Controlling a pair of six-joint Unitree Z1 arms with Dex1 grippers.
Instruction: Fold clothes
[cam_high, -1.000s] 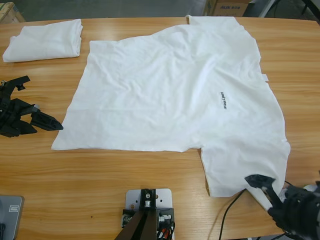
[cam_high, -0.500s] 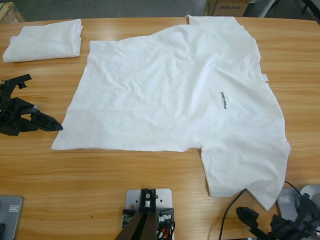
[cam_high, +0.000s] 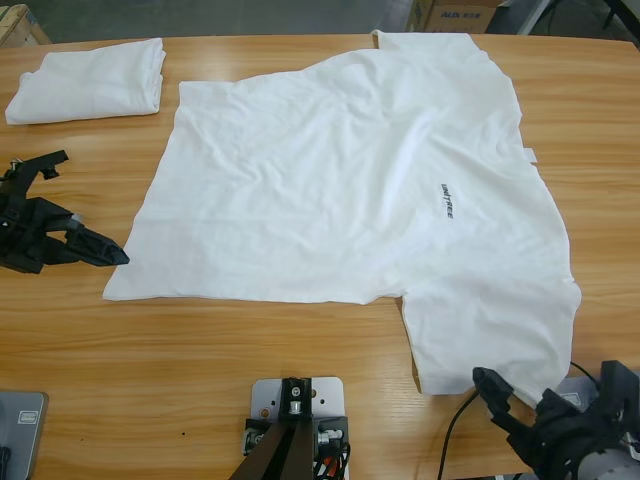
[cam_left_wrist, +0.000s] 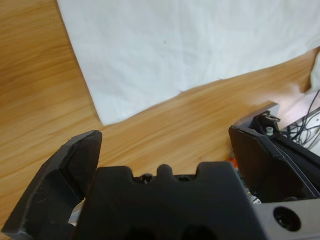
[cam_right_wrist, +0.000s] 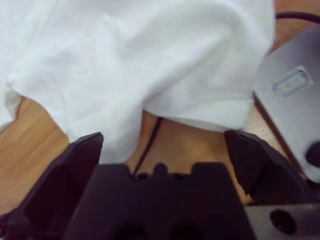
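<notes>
High view: one tee spread flat, one folded, both hands empty

Spread T-shirt (cam_high: 350, 190) lies open across the middle and right of the tabletop (cam_high: 200, 370), collar end toward the right edge, hem toward the left. Small dark printed mark (cam_high: 446, 201) sits on the chest, right of centre. One sleeve reaches the far edge, the other sleeve (cam_high: 490, 335) points toward the near right corner.

Folded T-shirt (cam_high: 88, 80) sits at the far left corner, apart from the spread one.

Left hand (cam_high: 95, 248) is near the left edge, low over the wood, jaws apart, tips just beside the shirt's hem corner (cam_left_wrist: 102, 117), not touching it. Left wrist view confirms: bare wood between the jaws, white corner ahead of them.

Right hand (cam_high: 545, 390) is at the near right corner, jaws wide apart, the sleeve's edge between them but not gripped. In the right wrist view, sleeve cloth (cam_right_wrist: 150, 60) lies ahead of the open jaws, its edge lifted and rumpled over a black cable (cam_right_wrist: 147, 145) that runs under it. Cannot tell whether the jaw tips touch the fabric.
</notes>
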